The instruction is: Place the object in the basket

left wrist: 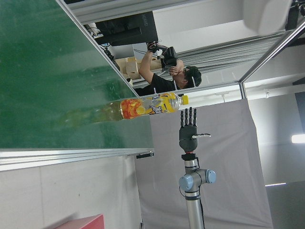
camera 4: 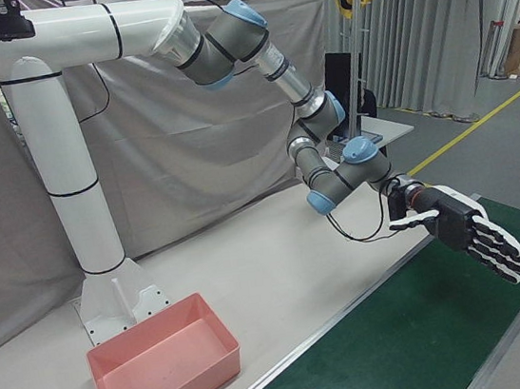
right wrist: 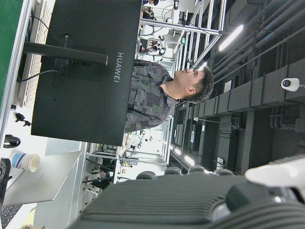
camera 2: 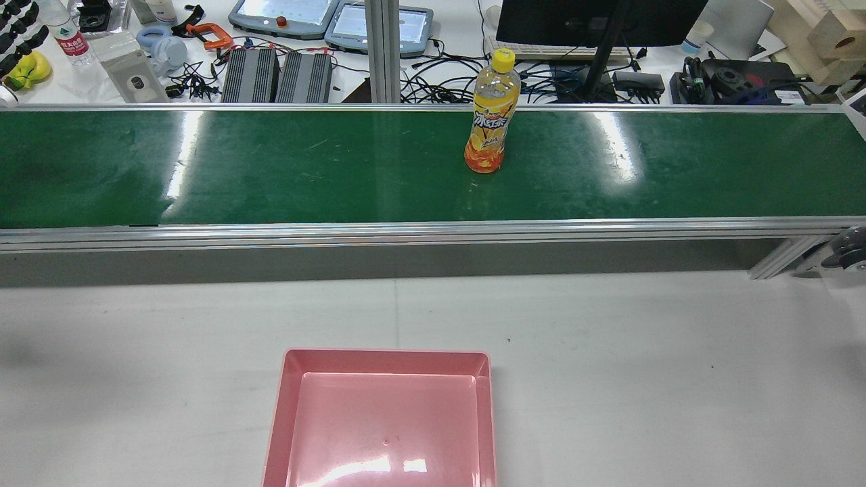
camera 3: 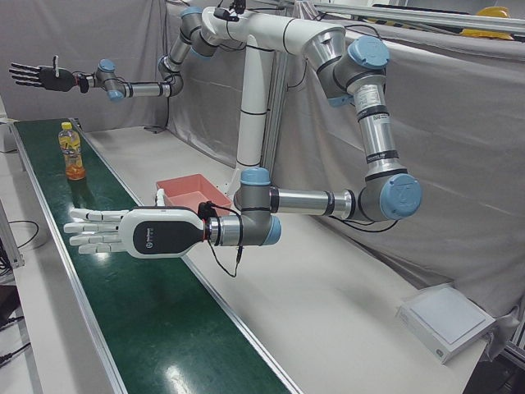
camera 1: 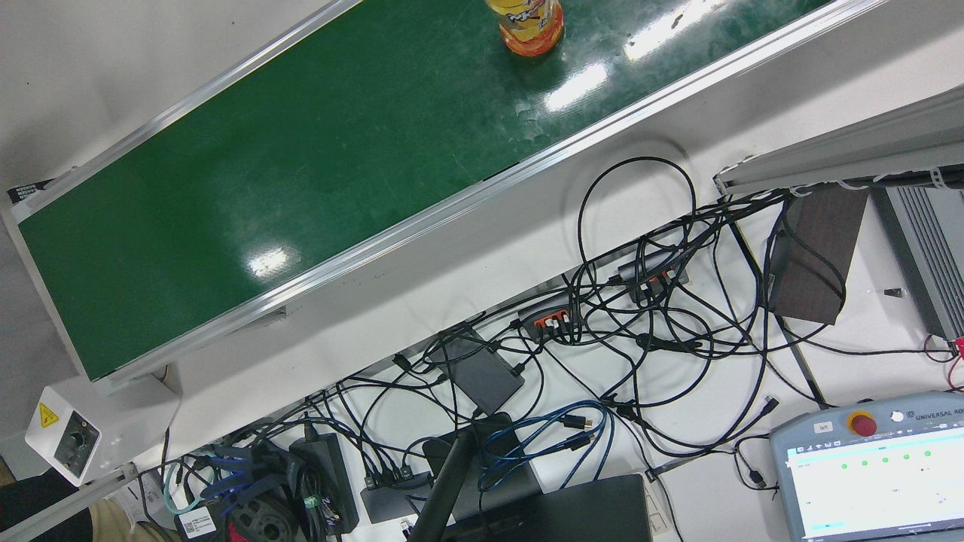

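One tall bottle (camera 2: 492, 115) stood on the green belt (camera 2: 270, 169) while my robot hand (camera 3: 102, 231) hung open and empty; a clumsy bump could tip it.

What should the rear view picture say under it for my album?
A juice bottle stands on the green belt; the pink basket waits empty.

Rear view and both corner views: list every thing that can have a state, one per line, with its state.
bottle: upright on the green belt, yellow cap on, not held.
pink basket: empty, on the white table.
left hand: open, fingers stretched out over the belt, holding nothing.
right hand: open, fingers stretched out, holding nothing.
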### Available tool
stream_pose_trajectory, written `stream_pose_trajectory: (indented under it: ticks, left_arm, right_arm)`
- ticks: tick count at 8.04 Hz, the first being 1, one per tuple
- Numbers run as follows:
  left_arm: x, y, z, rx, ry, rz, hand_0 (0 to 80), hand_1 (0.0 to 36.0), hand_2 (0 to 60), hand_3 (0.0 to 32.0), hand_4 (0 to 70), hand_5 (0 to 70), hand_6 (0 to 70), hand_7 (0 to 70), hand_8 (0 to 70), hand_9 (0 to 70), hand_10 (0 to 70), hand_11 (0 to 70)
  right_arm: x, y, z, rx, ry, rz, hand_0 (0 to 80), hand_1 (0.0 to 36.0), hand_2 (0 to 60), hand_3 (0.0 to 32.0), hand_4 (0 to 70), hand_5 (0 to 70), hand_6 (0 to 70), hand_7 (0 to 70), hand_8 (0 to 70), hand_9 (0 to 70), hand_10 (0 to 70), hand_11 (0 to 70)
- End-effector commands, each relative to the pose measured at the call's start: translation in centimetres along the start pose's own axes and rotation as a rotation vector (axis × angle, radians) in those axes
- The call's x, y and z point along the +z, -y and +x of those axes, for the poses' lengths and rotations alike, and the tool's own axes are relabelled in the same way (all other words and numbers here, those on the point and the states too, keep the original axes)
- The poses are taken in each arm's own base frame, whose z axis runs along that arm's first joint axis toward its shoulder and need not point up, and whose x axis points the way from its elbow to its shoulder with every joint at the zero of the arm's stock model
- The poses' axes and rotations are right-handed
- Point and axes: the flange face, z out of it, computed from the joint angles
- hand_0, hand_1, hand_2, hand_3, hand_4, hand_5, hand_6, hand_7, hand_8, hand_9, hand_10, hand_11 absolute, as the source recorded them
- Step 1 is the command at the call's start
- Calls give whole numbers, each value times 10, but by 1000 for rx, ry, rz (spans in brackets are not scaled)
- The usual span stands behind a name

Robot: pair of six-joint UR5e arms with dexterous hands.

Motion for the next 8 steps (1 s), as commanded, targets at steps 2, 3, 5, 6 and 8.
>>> stream_pose_trajectory:
  ticks: [2,3,5,6,8]
  left_arm:
    - [0,0,0,-2,1,0,653,113,0,0,0,136,0,6,0,0,13,42]
    - [0,0,0,-2,1,0,653,113,0,0,0,135,0,7,0,0,14,45]
    - [0,0,0,-2,1,0,650,112,0,0,0,139,0,7,0,0,17,48]
    - [0,0,0,-2,-1,-1,650,112,0,0,0,139,0,7,0,0,18,50]
    - [0,0,-1,-2,1,0,653,112,0,0,0,141,0,5,0,0,16,46]
  right_arm:
    - [0,0,0,0,0,0,0,0,0,0,0,0,0,0,0,0,0,0]
    - [0,1,0,0,0,1,0,0,0,0,0,0,0,0,0,0,0,0]
    - [0,0,0,0,0,0,0,0,0,0,0,0,0,0,0,0,0,0]
    - [0,1,0,0,0,1,0,0,0,0,0,0,0,0,0,0,0,0]
    - [0,0,0,0,0,0,0,0,0,0,0,0,0,0,0,0,0,0]
